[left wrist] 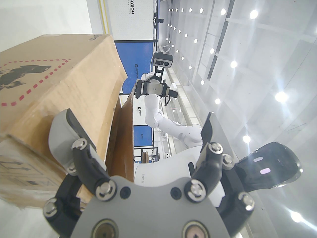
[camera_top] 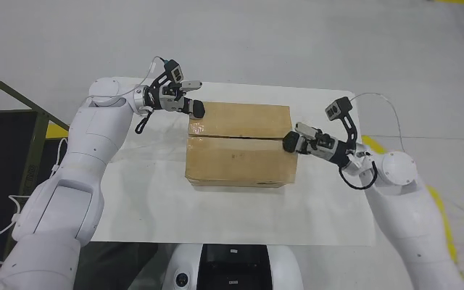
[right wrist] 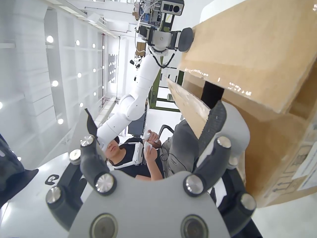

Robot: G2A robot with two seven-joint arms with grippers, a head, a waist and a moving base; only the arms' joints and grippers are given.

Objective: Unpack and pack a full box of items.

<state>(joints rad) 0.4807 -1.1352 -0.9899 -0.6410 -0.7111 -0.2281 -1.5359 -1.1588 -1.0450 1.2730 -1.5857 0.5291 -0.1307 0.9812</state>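
- Cardboard box [camera_top: 239,152]: sits at the centre of the table [camera_top: 145,210], top flaps folded down, centre seam [camera_top: 239,136] running 9 to 3 o'clock.
- Handling: stiff corrugated walls, probably heavy if full — do not lift by the flaps. Flap edges bend readily; take hold at the seam ends.
- Left gripper [camera_top: 196,109]: fingers apart, at the box's 10 o'clock corner, one finger at the side wall.
- Right gripper [camera_top: 290,141]: fingers apart, at the seam's 3 o'clock end, beside a slightly raised flap edge.
- Surface: flat white tabletop — the box may slide.
- Room: pale floor, yellow floor line [camera_top: 372,141] at 4 o'clock, dark rack [camera_top: 18,159] at 9 o'clock.
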